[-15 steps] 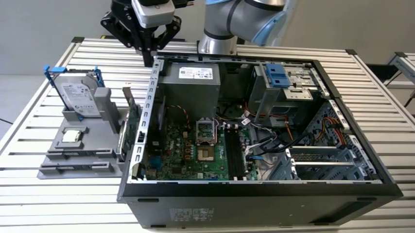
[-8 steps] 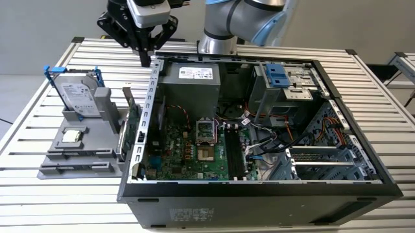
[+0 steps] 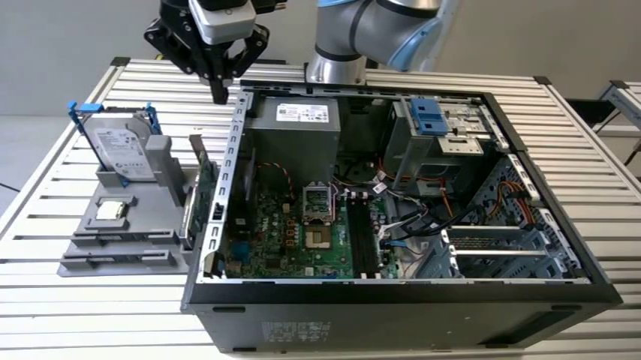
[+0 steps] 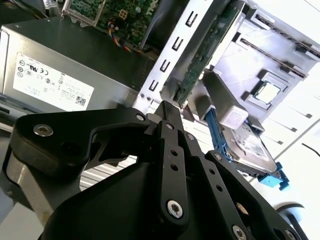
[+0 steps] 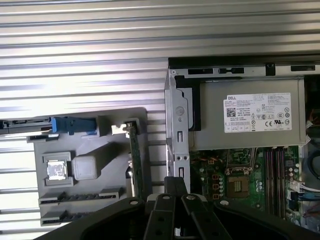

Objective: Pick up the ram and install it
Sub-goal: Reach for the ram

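Jaws: mine, pressed together with nothing between them, at the upper left of the exterior view, over the worktop by the open computer case's back corner.
Ram: probably a thin stick in the grey holder's long slots, at the left; I cannot be sure.
Hard drive, green card: on the grey holder, left.

You have a ribbed metal table under everything, a plain grey wall behind it, pale floor at the exterior view's left, and perhaps a second table at its right.
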